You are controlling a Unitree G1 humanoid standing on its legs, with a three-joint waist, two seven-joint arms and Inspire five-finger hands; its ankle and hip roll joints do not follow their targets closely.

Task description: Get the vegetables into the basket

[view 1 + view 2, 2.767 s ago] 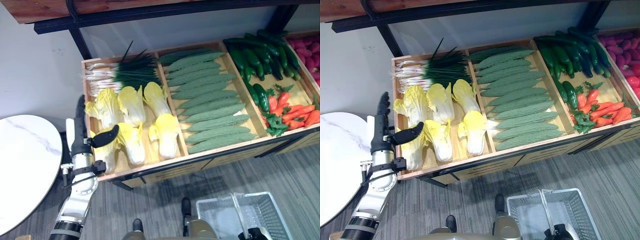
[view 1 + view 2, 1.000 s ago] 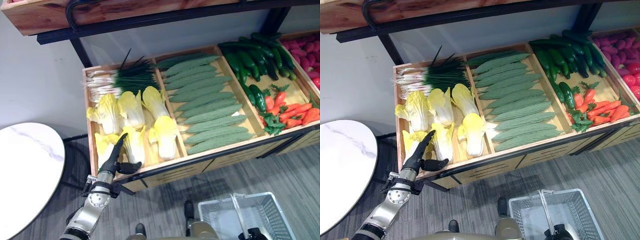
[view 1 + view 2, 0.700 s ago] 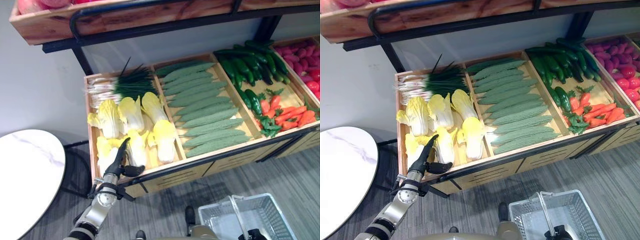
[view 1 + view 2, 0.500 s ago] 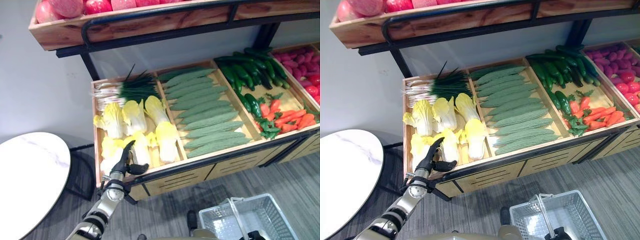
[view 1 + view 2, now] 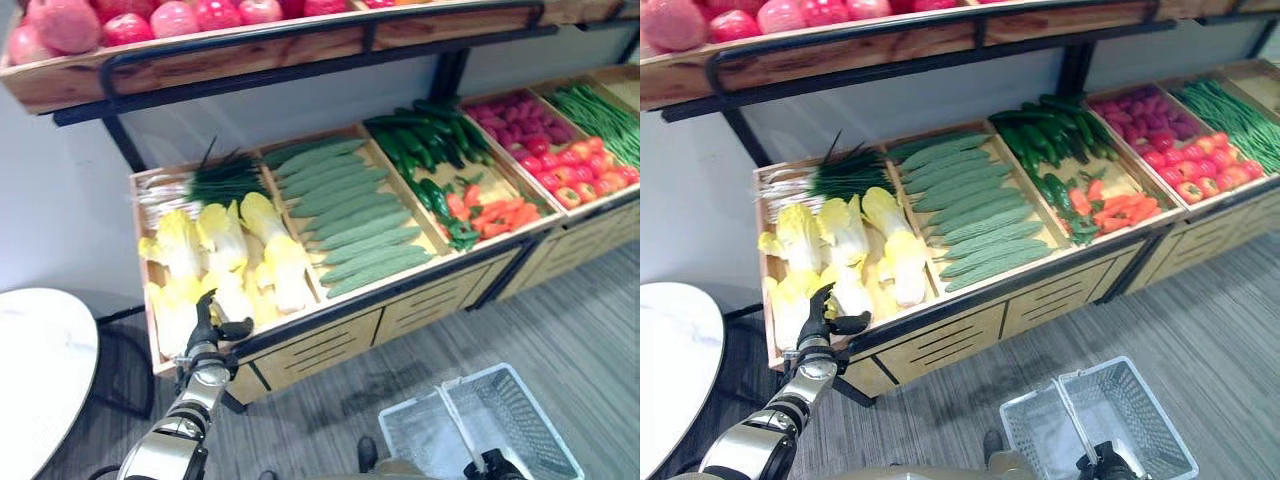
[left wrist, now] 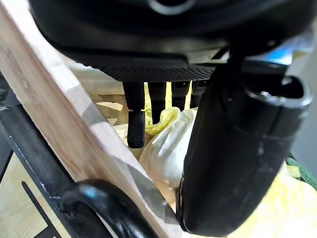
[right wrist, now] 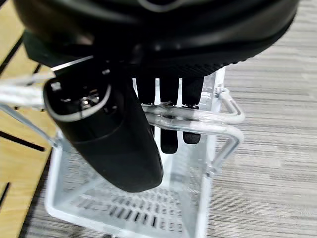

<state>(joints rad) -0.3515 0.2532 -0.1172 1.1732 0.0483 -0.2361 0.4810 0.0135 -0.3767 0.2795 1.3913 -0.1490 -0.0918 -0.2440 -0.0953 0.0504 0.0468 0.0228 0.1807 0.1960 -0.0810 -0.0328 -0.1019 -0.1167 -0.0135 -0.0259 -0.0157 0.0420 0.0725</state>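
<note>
Cabbages, yellow and white, lie in the leftmost bin of the wooden stall, front part, with spring onions behind them in the same bin. Left hand reaches over the bin's front edge at the nearest cabbages; in the left wrist view its fingers hang straight down above a pale cabbage and the thumb stands apart, and the hand is half closed, closing around the cabbage. Whether the fingertips touch the leaves I cannot tell. Basket, a white wire one, is down by the floor at the lower right, well apart from the stall, with no vegetables visible in it. Right hand holds it by the handle: the fingers are curled round the wire bars, thumb on the near side. Bitter gourds fill the next bin to the right, then cucumbers with carrots in front of them. Farther right are red and purple vegetables and green beans. On the upper shelf sit red fruits. A round white table stands at the left, beside the stall
</note>
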